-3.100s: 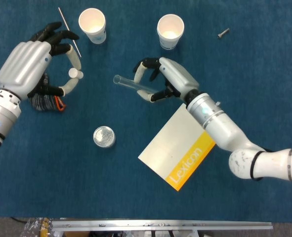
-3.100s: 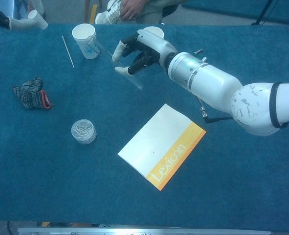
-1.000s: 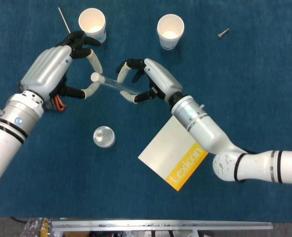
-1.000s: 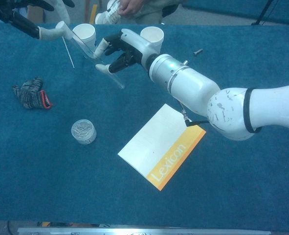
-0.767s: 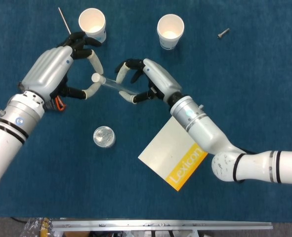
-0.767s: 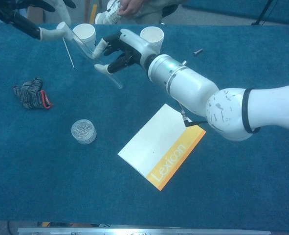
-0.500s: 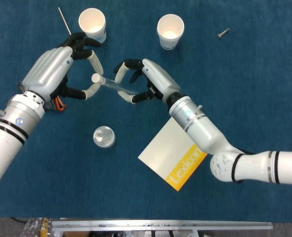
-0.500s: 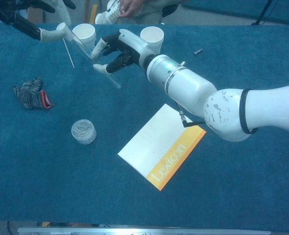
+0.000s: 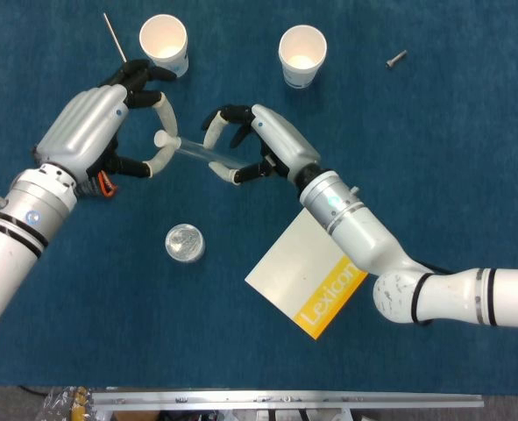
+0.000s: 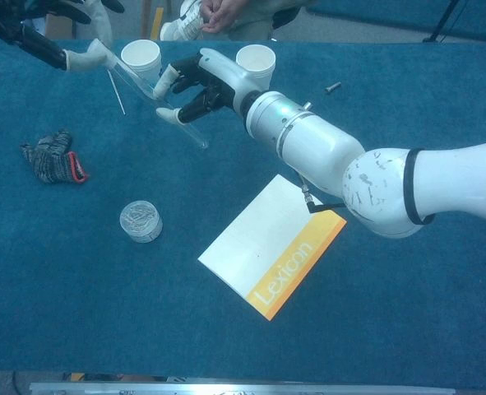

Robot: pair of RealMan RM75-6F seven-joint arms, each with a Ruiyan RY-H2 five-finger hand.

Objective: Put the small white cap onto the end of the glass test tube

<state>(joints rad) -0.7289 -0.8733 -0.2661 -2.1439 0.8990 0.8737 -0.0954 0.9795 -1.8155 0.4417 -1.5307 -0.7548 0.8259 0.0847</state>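
The small white cap (image 9: 161, 139) is pinched in the fingertips of my left hand (image 9: 96, 123), above the blue cloth at upper left. The glass test tube (image 9: 202, 152) runs from the cap down-right into my right hand (image 9: 260, 147), which grips it around its middle between thumb and fingers. The cap sits against the tube's left end; whether it is fully seated I cannot tell. In the chest view the tube (image 10: 156, 99) slants up-left from my right hand (image 10: 200, 82) toward my left hand (image 10: 41, 33) at the frame's top-left corner.
Two paper cups (image 9: 164, 44) (image 9: 301, 55) stand at the back, with a thin metal rod (image 9: 114, 33) left of them and a screw (image 9: 396, 59) far right. A round tin (image 9: 185, 243), a Lexicon booklet (image 9: 315, 272) and a glove (image 10: 53, 156) lie nearer.
Over three seconds both hands came together, bringing the cap to the tube's end. In the last second the cap and tube shifted only slightly left.
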